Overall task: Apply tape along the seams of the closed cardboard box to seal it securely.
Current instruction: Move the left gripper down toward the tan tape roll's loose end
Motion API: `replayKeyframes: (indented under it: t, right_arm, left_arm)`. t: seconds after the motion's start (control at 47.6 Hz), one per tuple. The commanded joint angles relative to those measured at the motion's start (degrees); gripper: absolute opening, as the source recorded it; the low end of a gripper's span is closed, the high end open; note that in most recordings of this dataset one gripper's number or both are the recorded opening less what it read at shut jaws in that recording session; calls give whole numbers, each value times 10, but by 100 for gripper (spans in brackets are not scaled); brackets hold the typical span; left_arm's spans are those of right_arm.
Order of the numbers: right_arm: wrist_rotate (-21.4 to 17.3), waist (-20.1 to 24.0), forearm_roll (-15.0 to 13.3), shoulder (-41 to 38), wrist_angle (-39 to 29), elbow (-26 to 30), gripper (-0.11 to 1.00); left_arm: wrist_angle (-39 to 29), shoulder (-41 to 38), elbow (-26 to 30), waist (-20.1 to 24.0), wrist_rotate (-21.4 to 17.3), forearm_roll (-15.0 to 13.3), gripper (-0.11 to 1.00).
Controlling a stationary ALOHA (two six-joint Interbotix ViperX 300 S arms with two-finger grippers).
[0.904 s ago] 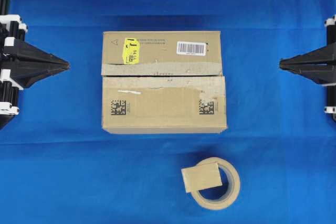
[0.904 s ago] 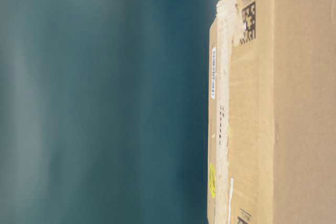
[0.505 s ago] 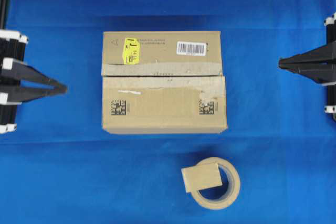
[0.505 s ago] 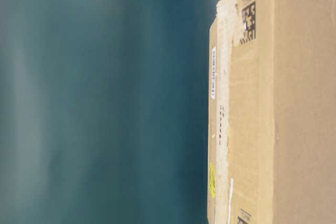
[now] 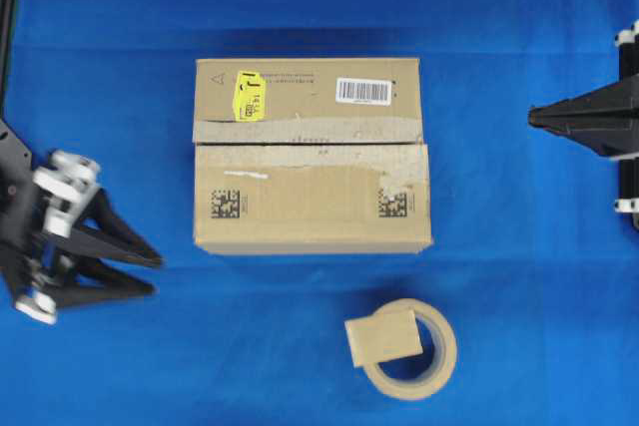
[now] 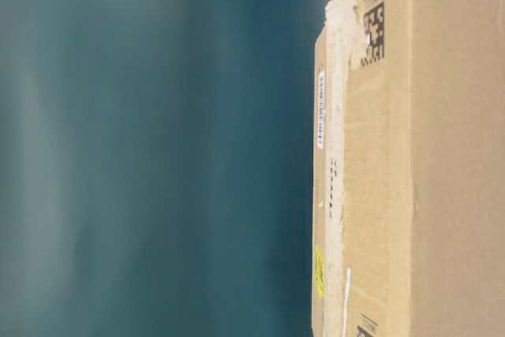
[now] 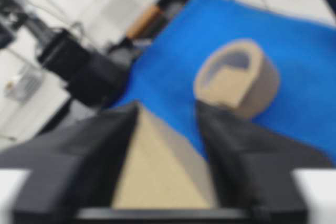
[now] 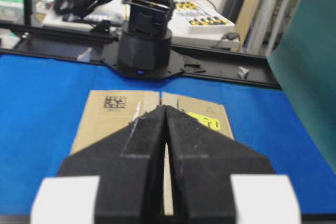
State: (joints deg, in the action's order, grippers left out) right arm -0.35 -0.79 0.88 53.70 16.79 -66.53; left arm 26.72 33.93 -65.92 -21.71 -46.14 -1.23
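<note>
Black left end effector (image 5: 148, 272) stands spread wide, angled toward the tape (image 5: 383, 337) lying across the roll (image 5: 429, 371), probably to pick it; right end effector (image 5: 532, 118) clenched, well off the cardboard box (image 5: 312, 197)

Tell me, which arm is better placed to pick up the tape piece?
Probably the left. Its claw is open and angled toward the tape lying on the roll; the right claw is shut, beside the cardboard box.

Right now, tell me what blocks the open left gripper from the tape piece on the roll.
Nothing visible does. Bare blue cloth lies between the left gripper and the tape, which rests atop the tape roll. The cardboard box sits off that path.
</note>
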Motion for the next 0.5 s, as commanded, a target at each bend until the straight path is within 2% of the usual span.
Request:
replayKeyframes:
  t: [0.0,0.021,0.063,0.231,0.336,0.484]
  right_arm:
    - [-1,-7,4,-8,10,12,0]
    - [-1,-8,4,-9,11,12,0]
    - [-1,-11,5,-10,11,11,0]
    - [0,-15,5,-13,13,11,0]
    - [1,-15,5,-15,14,10,0]
    - [1,-14,5,-20,14,8,0]
  left_arm:
    - [6,-47,29,-2,-18,-1,62]
    - [5,-60,35,-3,-22,-1,68]
    - [6,-89,49,-2,-35,-1,71]
    - [5,-223,122,-4,-131,-2,61]
    - [7,-307,169,-5,-200,-8,60]
    - [19,-385,229,-6,-281,-10,60]
